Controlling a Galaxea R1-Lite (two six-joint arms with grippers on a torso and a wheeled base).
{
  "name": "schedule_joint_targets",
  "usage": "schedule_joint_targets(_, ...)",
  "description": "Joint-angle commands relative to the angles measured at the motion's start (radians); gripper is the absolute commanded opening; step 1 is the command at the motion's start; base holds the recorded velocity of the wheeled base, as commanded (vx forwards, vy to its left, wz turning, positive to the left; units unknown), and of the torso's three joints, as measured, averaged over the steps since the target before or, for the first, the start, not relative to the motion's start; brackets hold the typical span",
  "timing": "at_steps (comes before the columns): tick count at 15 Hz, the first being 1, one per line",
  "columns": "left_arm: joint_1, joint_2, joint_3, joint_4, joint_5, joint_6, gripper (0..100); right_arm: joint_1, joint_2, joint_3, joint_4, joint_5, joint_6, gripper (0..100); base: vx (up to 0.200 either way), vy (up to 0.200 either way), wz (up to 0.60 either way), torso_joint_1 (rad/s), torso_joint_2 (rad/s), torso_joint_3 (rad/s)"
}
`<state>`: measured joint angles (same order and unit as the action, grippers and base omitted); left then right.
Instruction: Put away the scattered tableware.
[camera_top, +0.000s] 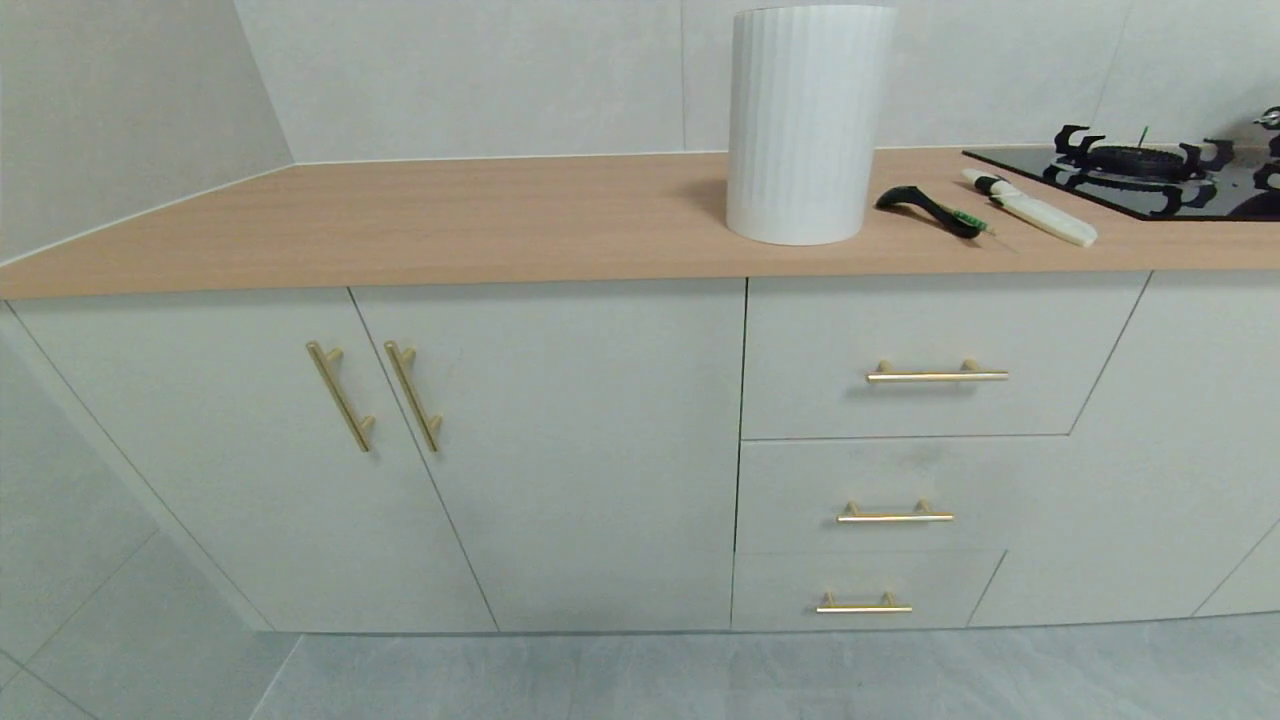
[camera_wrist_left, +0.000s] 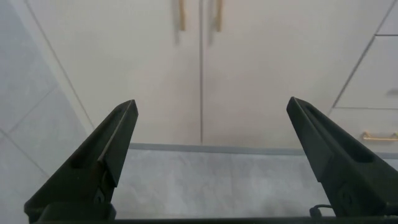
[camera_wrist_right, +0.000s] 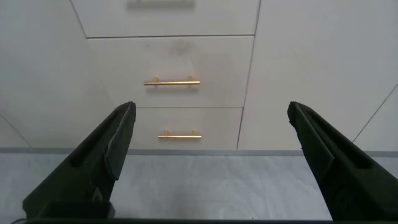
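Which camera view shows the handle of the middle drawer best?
The right wrist view: the middle drawer handle is whole, near and seen straight on. The head view shows it whole too, but farther off and from above. The left wrist view catches one drawer handle at its edge; which drawer is unclear.

The wooden countertop (camera_top: 450, 215) runs above the doors facing the left gripper (camera_wrist_left: 210, 104) and the drawers facing the right gripper (camera_wrist_right: 210, 107). Over those drawers stands a white ribbed canister (camera_top: 808, 125) — beside it lie a black-handled peeler (camera_top: 925, 208) and a white sheathed knife (camera_top: 1030, 208).
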<state>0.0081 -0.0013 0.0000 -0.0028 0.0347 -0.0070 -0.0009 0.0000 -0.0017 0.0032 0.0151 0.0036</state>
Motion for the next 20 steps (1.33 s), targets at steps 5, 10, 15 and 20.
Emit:
schedule_joint_targets(5,0.000,0.001,0.000,0.000,0.001,-0.001,100,-0.001,0.002,0.000,0.000,0.000,-0.001,100,0.000,0.000,0.00,0.000,0.00,0.000)
schedule_joint_targets(10,0.000,0.001,0.000,0.000,0.001,-0.002,100,-0.001,0.002,0.000,0.000,0.000,-0.001,100,0.120,0.000,0.00,-0.001,0.00,0.004)
schedule_joint_targets(15,0.000,0.001,0.000,0.000,0.001,-0.002,100,-0.001,0.002,0.000,0.000,-0.001,-0.001,100,0.000,0.000,0.00,0.000,0.00,0.000)
schedule_joint_targets(20,0.000,0.001,0.000,0.000,0.001,-0.001,100,-0.002,0.002,0.000,0.000,0.002,-0.047,100,0.000,0.000,0.00,0.000,0.00,0.000)
